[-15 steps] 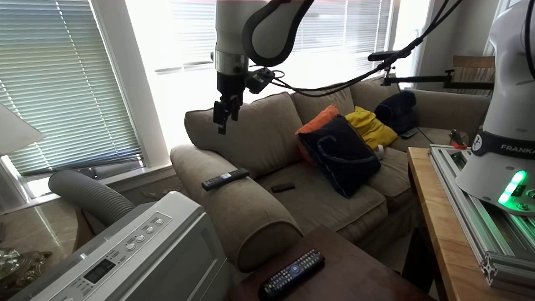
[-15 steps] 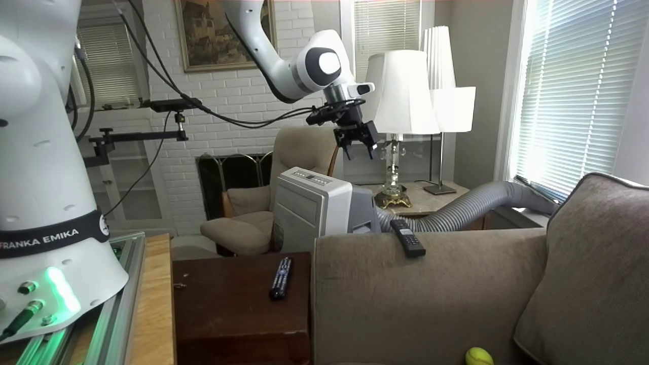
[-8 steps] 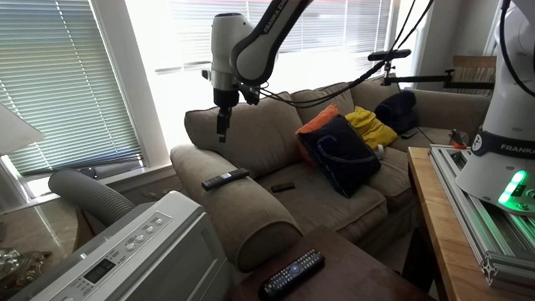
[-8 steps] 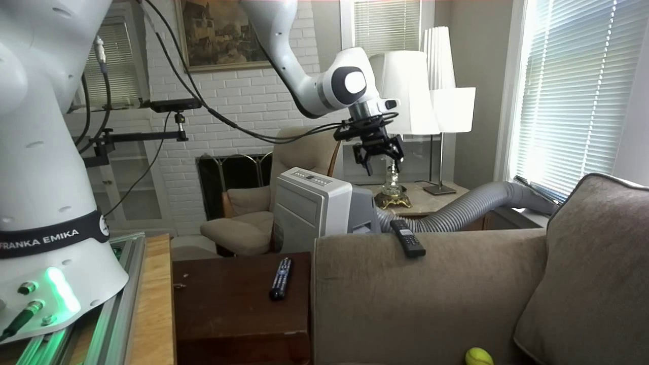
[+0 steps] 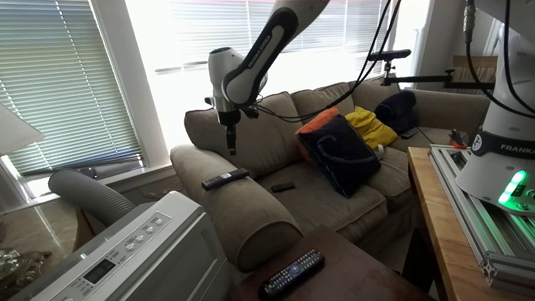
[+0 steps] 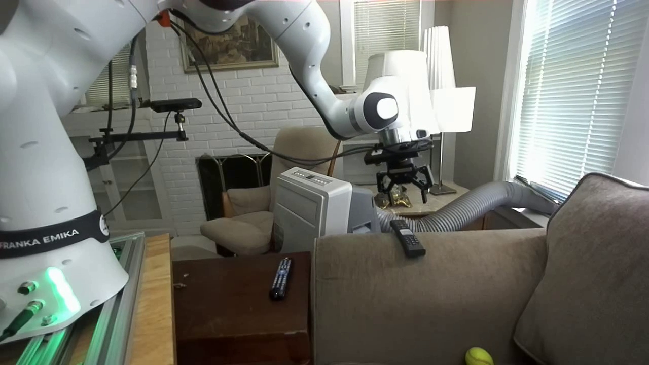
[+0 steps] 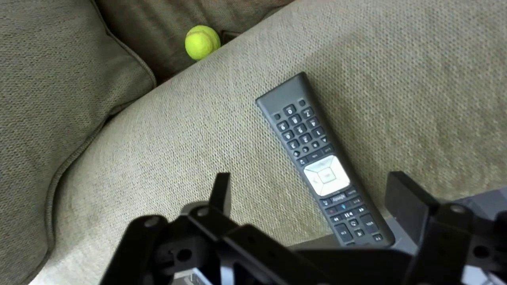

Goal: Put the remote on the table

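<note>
The small plain black remote (image 5: 283, 187) lies on the sofa seat cushion beside the armrest. A larger dark grey remote with a white central pad (image 7: 326, 176) lies face up on the armrest; it shows in both exterior views (image 5: 225, 179) (image 6: 407, 238). My gripper (image 7: 309, 177) is open and empty, pointing down above this armrest remote, whose lower part lies between the fingers in the wrist view. The gripper is apart from it in both exterior views (image 5: 232, 152) (image 6: 407, 202). The dark brown table (image 5: 347, 271) also shows beside the sofa (image 6: 228, 299).
A longer black remote with light buttons (image 5: 292, 272) lies on the table. A white portable air conditioner (image 5: 167, 251) stands beside the armrest (image 6: 456, 289). A tennis ball (image 7: 202, 42) sits on the seat by the back cushion (image 7: 59, 99). Pillows (image 5: 338, 154) lie farther along the sofa.
My gripper has come down and moved closer over the armrest remote. The hand has turned from tilted to pointing nearly straight down. The remotes have not moved.
</note>
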`<control>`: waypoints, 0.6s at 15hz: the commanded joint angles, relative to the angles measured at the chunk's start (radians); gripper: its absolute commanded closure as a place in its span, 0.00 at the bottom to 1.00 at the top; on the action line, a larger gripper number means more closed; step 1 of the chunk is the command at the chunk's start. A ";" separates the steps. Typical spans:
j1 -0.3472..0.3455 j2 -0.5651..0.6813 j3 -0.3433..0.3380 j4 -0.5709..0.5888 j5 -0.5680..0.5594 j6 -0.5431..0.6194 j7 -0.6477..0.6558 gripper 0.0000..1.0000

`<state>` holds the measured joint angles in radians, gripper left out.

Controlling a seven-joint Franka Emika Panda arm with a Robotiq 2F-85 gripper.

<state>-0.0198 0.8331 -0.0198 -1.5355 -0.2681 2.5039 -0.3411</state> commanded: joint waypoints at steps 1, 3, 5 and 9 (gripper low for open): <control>-0.003 0.020 0.000 0.022 -0.003 -0.004 -0.001 0.00; -0.002 0.037 0.000 0.042 -0.004 -0.006 -0.003 0.00; -0.018 0.039 0.025 0.029 -0.004 0.037 -0.052 0.00; -0.058 0.098 0.081 0.079 0.006 0.026 -0.187 0.00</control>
<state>-0.0349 0.8820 0.0147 -1.4953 -0.2678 2.5191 -0.4228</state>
